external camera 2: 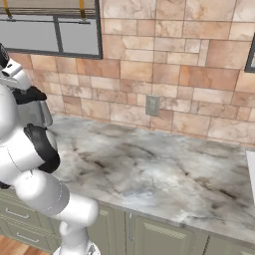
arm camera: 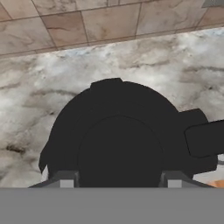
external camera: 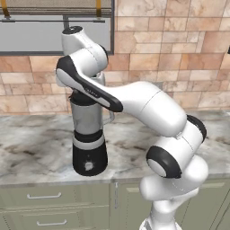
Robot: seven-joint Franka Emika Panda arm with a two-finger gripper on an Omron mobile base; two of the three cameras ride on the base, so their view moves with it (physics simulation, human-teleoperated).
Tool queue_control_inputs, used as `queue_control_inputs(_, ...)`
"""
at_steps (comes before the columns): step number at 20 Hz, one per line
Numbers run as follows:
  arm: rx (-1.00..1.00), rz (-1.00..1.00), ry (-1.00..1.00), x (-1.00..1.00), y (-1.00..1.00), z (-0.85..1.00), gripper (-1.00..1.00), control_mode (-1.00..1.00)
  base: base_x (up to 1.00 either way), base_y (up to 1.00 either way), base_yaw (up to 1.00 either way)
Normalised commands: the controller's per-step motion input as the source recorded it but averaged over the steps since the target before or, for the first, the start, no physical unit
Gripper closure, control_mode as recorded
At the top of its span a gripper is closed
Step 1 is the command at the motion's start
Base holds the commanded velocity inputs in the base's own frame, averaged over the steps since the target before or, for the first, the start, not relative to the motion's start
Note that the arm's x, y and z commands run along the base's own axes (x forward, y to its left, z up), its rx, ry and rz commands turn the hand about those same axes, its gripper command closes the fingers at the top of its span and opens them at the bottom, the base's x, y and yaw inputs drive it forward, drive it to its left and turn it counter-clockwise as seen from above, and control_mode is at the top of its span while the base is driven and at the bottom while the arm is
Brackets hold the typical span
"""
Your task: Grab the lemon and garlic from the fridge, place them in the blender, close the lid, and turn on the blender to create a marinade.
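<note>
Black plastic marked the left end of the scene: the blender [external camera: 89, 139] stood on its round base near the front edge of the marbled counter [external camera: 36, 152], its front knob facing the camera, its translucent grey jar rising under the robot's forearm. At the top of the jar a dark cap, the lid [arm camera: 120, 135], appeared to sit on the rim. From the hand view it showed as a broad black disc with a raised round knob at its centre, seen from straight above, with the jar's handle jutting to the right.

The end effector [arm camera: 119, 177] hung directly over that knob. Its two fingertips [arm camera: 65, 178] stood either side of the raised part, wide apart, apparently pinching the lid's knob, though the contact itself was hidden at the bottom of the view.

Judged from this, the task looked well advanced. The lid seemed placed or was being pressed home. Whether the lemon and garlic lay inside could not be told, since the jar's contents were hidden by the arm and the lid. What remained, by my reading, was to let go of the lid, drop to the knob on the base and turn the blender on.

Further right the counter ran on toward the tiled wall, which carried a wall outlet [external camera 2: 152, 105].
</note>
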Motion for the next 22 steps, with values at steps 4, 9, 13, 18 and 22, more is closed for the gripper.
queue_control_inputs(4, 0.00, 0.00, 0.08, 0.00, 0.08, -0.02, 1.00, -1.00, 0.00, 0.00, 0.00)
queue_control_inputs(9, 0.00, 0.00, 0.07, 0.00, 0.01, 0.05, 1.00, -1.00, 0.00, 0.00, 0.00)
queue_control_inputs(13, 0.00, 0.00, 0.00, 0.00, 0.10, 0.07, -1.00, -1.00, 0.00, 0.00, 0.00)
queue_control_inputs(18, 0.00, 0.00, 0.00, 0.00, 0.00, 0.06, -1.00, -1.00, 0.00, 0.00, 0.00)
queue_control_inputs(22, 0.00, 0.00, -0.03, 0.00, -0.04, 0.00, -1.00, -1.00, 0.00, 0.00, 0.00)
